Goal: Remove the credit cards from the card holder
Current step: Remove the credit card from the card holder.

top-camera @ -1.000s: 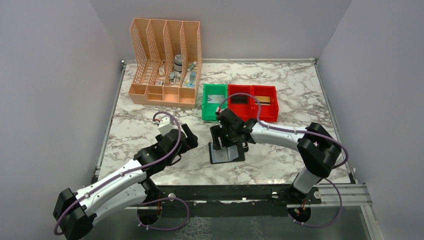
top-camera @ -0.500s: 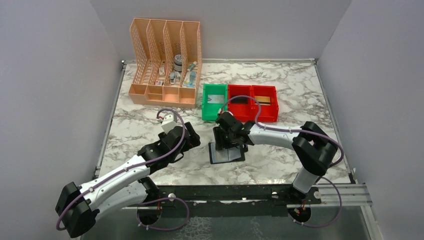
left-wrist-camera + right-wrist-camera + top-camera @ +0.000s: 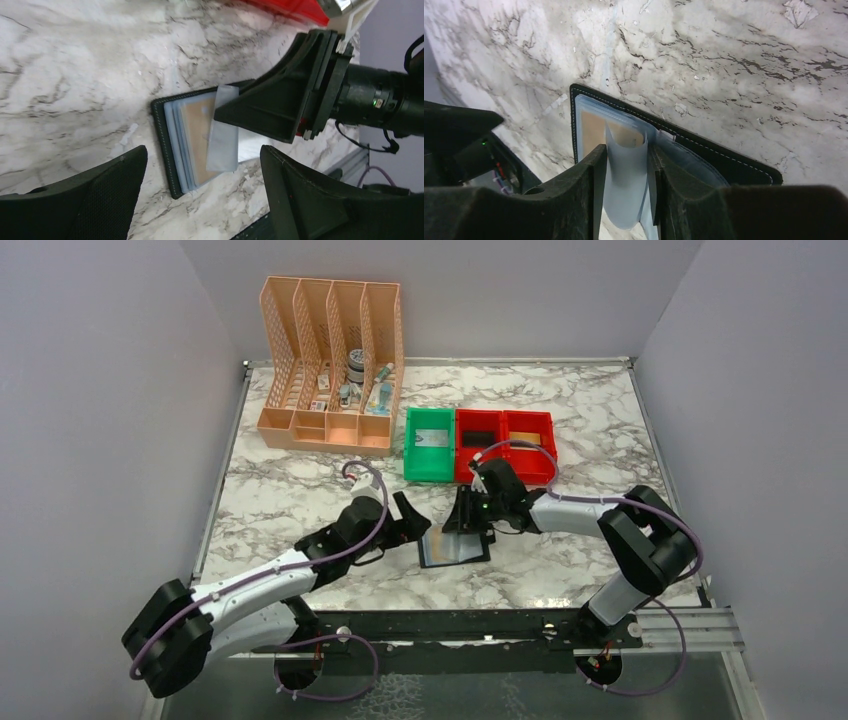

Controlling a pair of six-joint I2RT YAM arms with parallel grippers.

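The card holder [image 3: 455, 548] lies open on the marble near the front edge, black with grey-blue inner sleeves. A tan credit card [image 3: 197, 135] shows inside its sleeves and also in the right wrist view [image 3: 590, 131]. My right gripper [image 3: 464, 518] reaches down onto the holder from behind. In the right wrist view it [image 3: 626, 192] is closing on one curled grey-blue sleeve [image 3: 626, 175]. My left gripper [image 3: 416, 526] is open and empty just left of the holder. In the left wrist view it [image 3: 202, 197] frames the holder [image 3: 162, 145] without touching it.
A peach lattice file organizer [image 3: 330, 365] with small items stands at the back left. A green bin [image 3: 412, 452] and two joined red bins [image 3: 503, 470] sit just behind the holder, with cards in them. Grey walls enclose the table.
My left arm has moved right, up to the holder's left edge. My right gripper has turned while staying over the holder and is now closing on an inner sleeve.
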